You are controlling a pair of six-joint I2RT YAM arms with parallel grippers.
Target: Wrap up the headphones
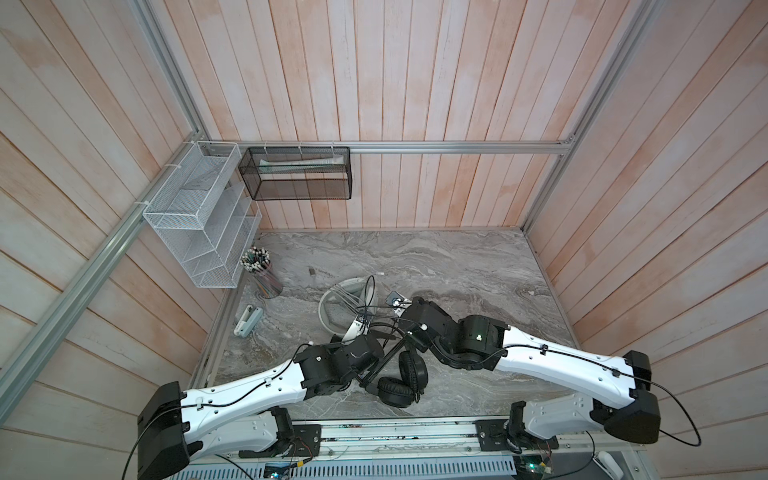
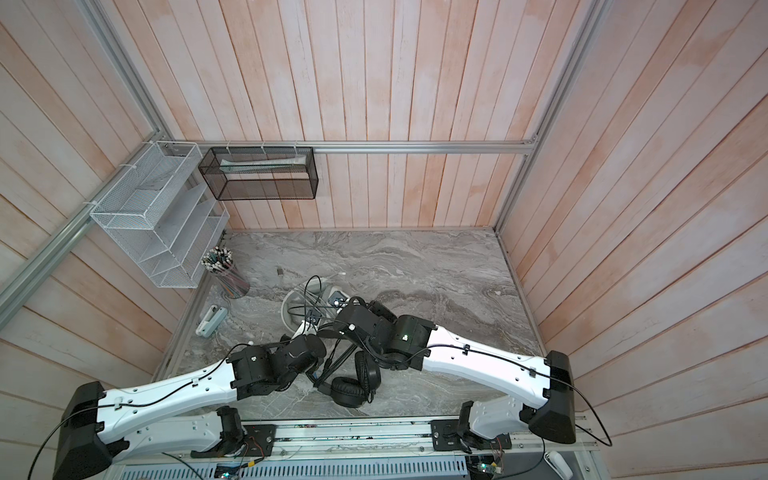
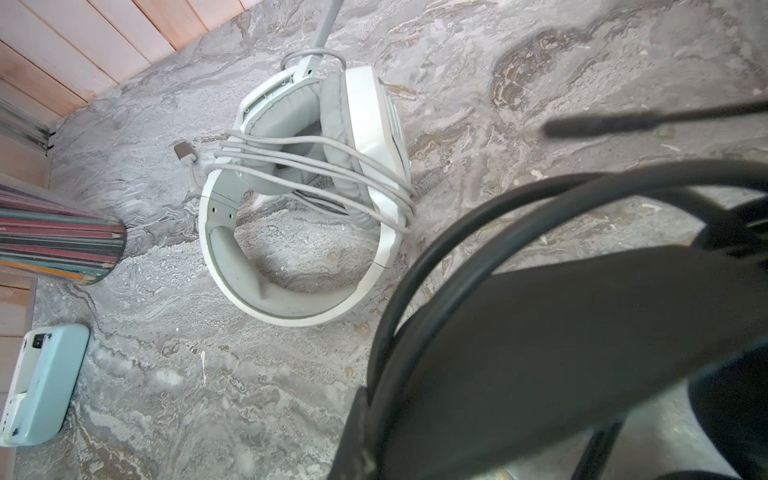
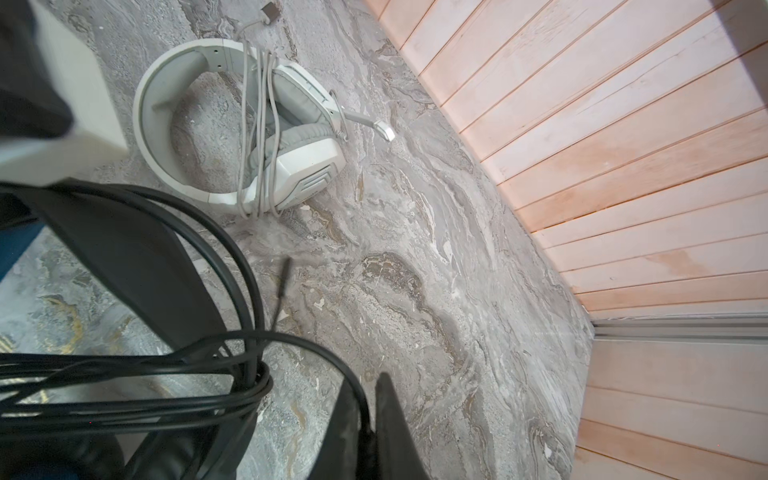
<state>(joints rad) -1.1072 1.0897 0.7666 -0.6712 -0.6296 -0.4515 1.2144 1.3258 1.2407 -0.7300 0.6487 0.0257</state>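
Marble tabletop (image 1: 478, 270) | black headset (image 1: 397, 392) lower centre in both top views | white headset (image 3: 370, 124) centre, cable-wound | left gripper (image 1: 376, 359) clamped on black headset's band | right gripper (image 4: 365, 399) pinching black cable (image 4: 232, 257)

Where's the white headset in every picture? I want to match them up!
Top view: white headset below centre, slightly left.
Top view: headset likewise, a bit further left.
Left wrist: headset near the middle, beyond the black cable.
Right wrist: headset beyond the black cable loops.
Shared landmark: the small plug lying beside the headset, seen in all four.
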